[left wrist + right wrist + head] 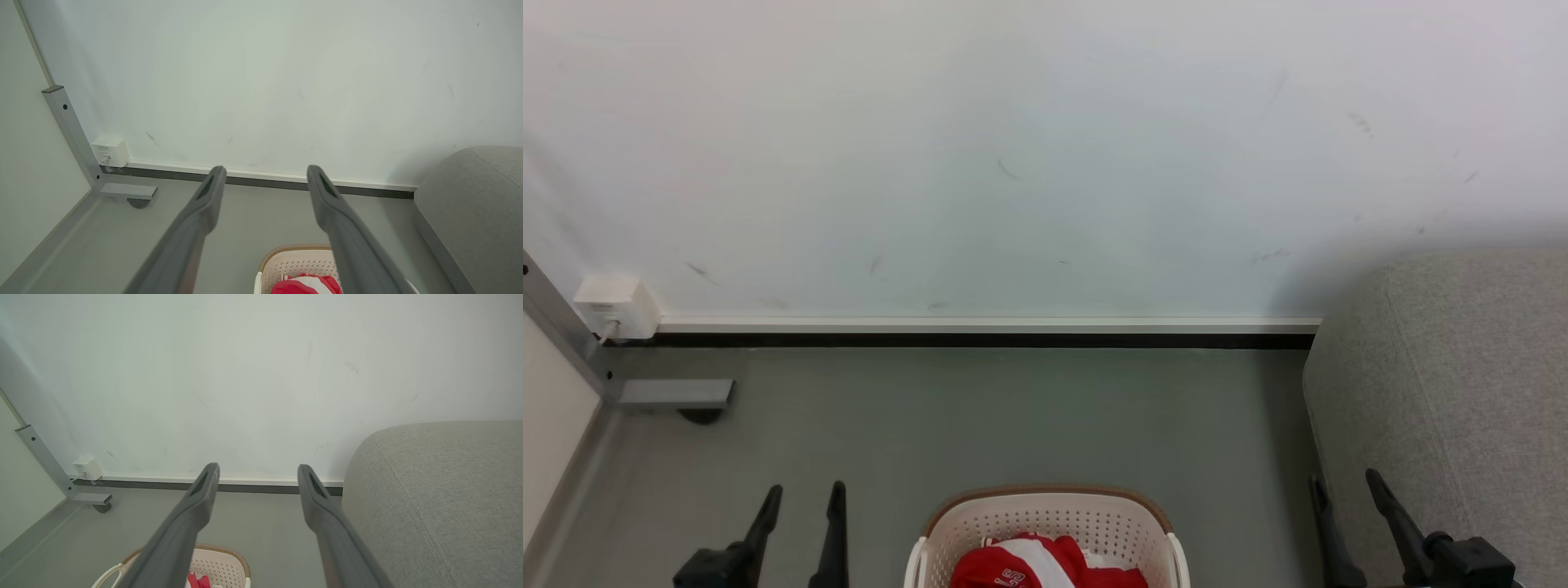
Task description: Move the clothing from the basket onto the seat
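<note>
The cream-white basket [1045, 523] with a brown rim stands on the grey floor at the bottom centre, cut off by the frame edge. Red clothing [1033, 563] with white panels and lettering lies bunched inside it. The light grey seat [1454, 392] fills the right side. My left gripper [805, 492] hangs open to the left of the basket with nothing between its fingers. My right gripper [1343, 478] hangs open to the right, in front of the seat's side. The left wrist view has the basket [294, 261], clothing [306, 286] and seat [474, 204]; the right wrist view has the basket [220, 563] and seat [441, 490].
A white wall with a dark baseboard [980, 339] runs behind the floor. A white wall box [617, 306] with a cable sits at the left corner. A grey metal frame leg with a foot and caster [678, 396] stands at the left.
</note>
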`<state>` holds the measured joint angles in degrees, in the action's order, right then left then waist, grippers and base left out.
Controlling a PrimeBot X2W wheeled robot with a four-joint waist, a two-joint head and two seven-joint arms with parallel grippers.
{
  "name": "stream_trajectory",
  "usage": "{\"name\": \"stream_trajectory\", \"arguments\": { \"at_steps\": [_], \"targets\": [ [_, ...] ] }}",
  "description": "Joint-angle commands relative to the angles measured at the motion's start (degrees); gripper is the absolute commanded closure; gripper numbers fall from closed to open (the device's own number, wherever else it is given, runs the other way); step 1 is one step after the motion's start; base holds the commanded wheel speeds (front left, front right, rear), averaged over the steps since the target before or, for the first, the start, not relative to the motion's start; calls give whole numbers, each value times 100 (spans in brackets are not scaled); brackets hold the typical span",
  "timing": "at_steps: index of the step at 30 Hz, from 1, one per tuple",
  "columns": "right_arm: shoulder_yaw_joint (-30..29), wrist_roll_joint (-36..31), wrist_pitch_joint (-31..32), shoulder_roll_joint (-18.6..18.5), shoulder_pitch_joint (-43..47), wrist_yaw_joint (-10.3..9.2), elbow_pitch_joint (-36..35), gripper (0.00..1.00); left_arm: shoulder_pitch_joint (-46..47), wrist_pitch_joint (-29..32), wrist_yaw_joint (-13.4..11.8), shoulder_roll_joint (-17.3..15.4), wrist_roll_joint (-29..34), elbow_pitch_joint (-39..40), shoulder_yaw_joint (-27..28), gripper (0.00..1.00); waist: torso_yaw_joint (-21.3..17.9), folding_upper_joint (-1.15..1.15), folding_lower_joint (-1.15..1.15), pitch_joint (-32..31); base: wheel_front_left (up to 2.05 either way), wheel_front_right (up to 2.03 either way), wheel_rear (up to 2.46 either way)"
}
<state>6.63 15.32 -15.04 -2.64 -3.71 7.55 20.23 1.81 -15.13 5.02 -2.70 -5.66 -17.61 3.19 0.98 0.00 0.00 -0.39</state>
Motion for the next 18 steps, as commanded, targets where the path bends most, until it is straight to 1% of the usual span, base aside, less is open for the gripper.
{"name": "stream_trajectory", "arguments": {
  "at_steps": [1, 18],
  "targets": [
    [-36, 15, -22, -43, 9, -12, 21, 0, -64, -4, -5, -37, 47, -8, 9, 0, -1, 0, 0, -4, 0, 0, 0],
    [-34, 99, -22, -42, -18, -12, 88, 0, 7, -4, 33, -35, -45, -111, 66, 0, -15, 0, 0, 1, 0, 0, 0]
  ]
}}
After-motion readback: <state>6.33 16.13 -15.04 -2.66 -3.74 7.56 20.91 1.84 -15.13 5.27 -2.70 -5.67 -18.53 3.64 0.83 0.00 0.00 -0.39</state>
